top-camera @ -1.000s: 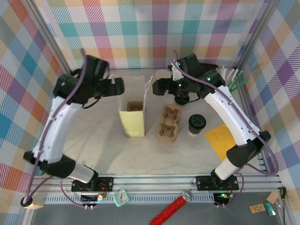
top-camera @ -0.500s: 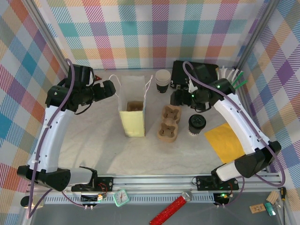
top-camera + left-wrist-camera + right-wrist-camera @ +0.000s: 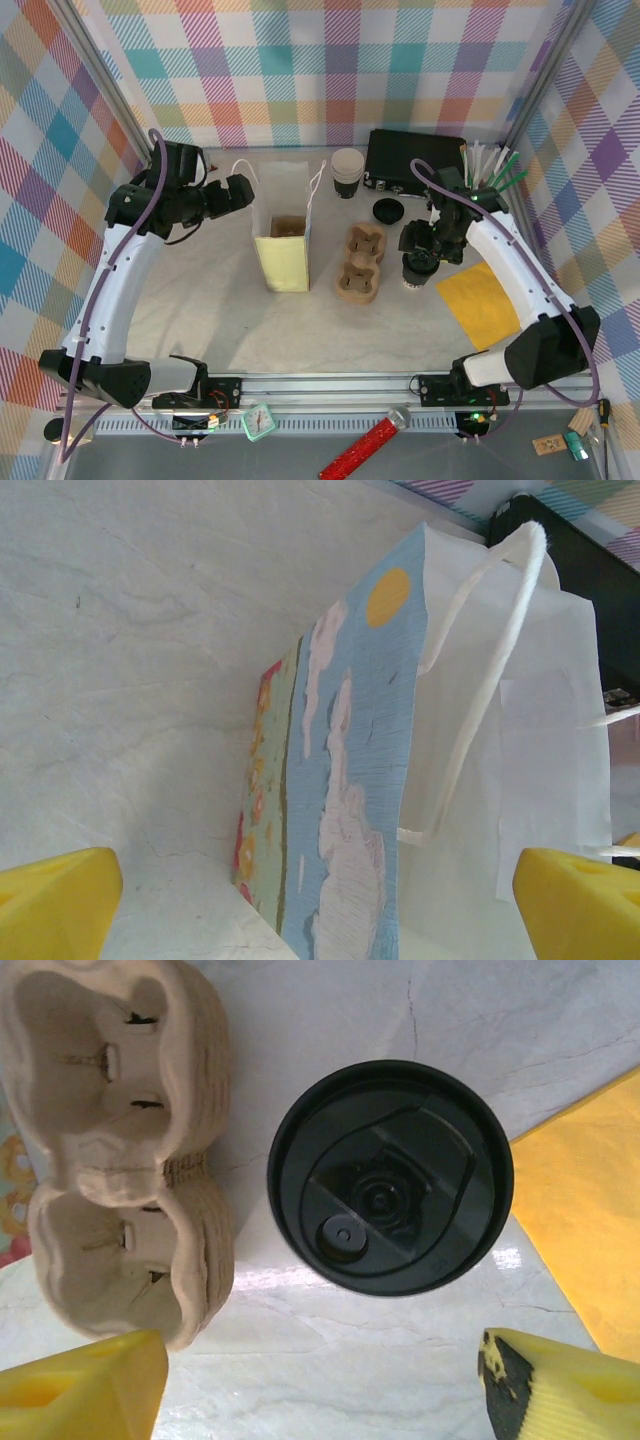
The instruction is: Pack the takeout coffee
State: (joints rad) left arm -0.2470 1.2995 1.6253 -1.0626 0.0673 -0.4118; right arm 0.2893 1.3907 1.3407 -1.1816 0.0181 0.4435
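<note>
While the coffee [image 3: 390,1178] stood upright on the table [image 3: 200,300] with its black lid fitted, it sat right of centre, between the cardboard carrier [image 3: 110,1150] on its left and the yellow sheet [image 3: 590,1210] on its right, clear of the carrier but with its lid meeting the sheet's edge in the right wrist view. The right gripper [image 3: 425,245] hung directly over the coffee, pointing down, and hid part of the lid in the top view. Its fingers were spread apart, one towards each side of the coffee, and neither touched it. The paper bag [image 3: 283,240] stood upright at the middle of the table with its top open, just left of the carrier. The left gripper [image 3: 240,190] was held near the bag's upper left edge, aimed at it. Its fingers were wide apart and gripped nothing; in the left wrist view, the bag's printed side and one white handle lay ahead of them. An open cup [image 3: 347,172] stood near the back wall, just right of the bag's handles. A loose lid [image 3: 388,210] lay flat on the table in front of the black box [image 3: 415,160], between the open cup and the right gripper.
</note>
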